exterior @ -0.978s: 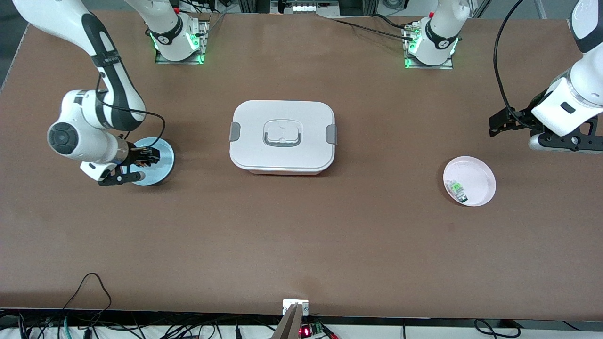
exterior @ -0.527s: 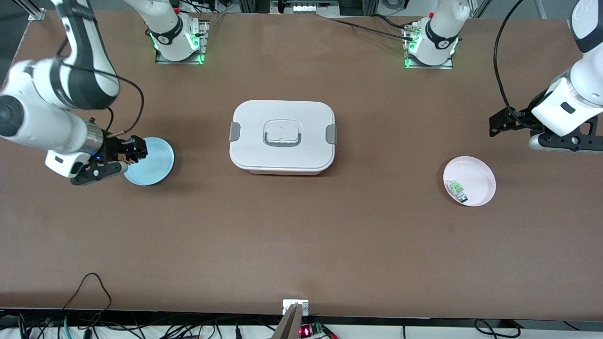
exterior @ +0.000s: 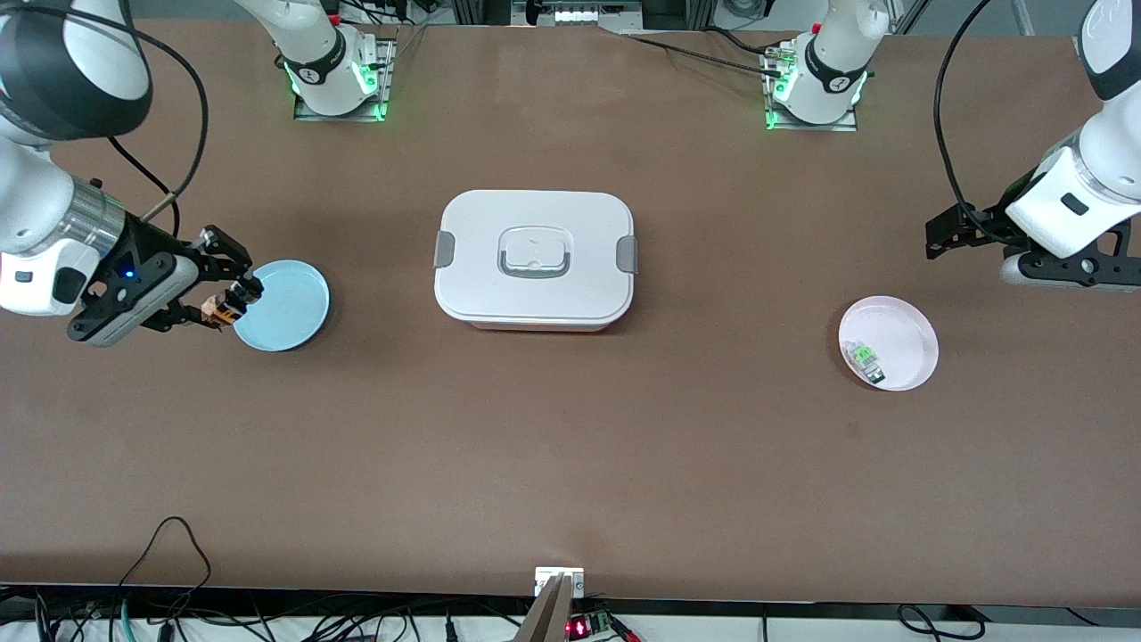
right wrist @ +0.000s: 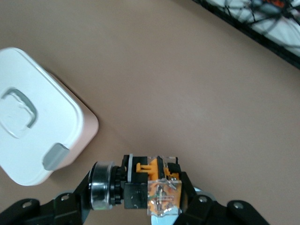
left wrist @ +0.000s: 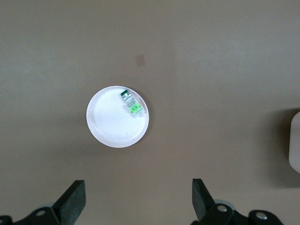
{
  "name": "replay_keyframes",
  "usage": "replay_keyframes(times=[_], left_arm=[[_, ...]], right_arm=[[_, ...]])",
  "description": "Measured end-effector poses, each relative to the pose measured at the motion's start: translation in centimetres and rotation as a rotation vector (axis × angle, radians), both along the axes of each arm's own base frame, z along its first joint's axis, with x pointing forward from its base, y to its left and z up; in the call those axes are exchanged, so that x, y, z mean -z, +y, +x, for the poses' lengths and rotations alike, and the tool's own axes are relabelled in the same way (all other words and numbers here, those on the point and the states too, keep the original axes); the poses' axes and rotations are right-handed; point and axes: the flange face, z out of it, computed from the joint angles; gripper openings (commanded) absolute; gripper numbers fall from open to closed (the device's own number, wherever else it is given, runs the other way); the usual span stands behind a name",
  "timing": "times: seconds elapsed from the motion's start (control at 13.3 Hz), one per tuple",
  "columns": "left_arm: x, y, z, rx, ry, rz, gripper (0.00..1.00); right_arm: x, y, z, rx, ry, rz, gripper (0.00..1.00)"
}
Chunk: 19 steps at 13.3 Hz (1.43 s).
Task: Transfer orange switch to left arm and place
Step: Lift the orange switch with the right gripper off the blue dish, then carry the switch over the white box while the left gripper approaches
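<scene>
My right gripper (exterior: 230,301) is shut on the orange switch (exterior: 223,308) and holds it in the air over the edge of the blue plate (exterior: 290,308) at the right arm's end of the table. In the right wrist view the switch (right wrist: 150,185), black with orange and clear parts, sits between the fingers. The white box (exterior: 535,259) stands mid-table and also shows in the right wrist view (right wrist: 33,136). My left gripper (exterior: 936,241) is open and empty, up in the air at the left arm's end; it also shows in the left wrist view (left wrist: 138,206).
A pink plate (exterior: 900,332) at the left arm's end holds a small green-and-clear component (exterior: 863,358); the plate also shows in the left wrist view (left wrist: 110,124). Cables hang along the table edge nearest the front camera.
My right gripper has risen from the blue plate with the switch and drawn back toward the right arm's end. The left arm has not moved.
</scene>
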Motion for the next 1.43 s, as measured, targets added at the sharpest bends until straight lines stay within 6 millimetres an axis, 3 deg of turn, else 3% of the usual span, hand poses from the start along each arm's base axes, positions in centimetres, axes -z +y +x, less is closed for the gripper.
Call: replay_keyframes(times=[0.6,1.05,1.28,1.43], left_arm=[[0.0,0.0,0.0,0.000,0.000,0.000,1.00],[0.0,-0.1,0.0,0.000,0.002,-0.002,1.00],[0.1,-0.5,-0.1,0.007,0.007,-0.003,1.00],[0.1,-1.0,-0.3,0.016,0.018,-0.006,1.00]], right_arm=[[0.9,4.0,0.8,-0.231,-0.113,0.290,0.41],[5.3,6.7,0.9,-0.446,-0.230,0.544,0.41],[5.4,8.3,0.8,-0.529,-0.336,0.676,0.41],[5.7,10.4,0.5,-0.593,-0.394,0.741,0.41]])
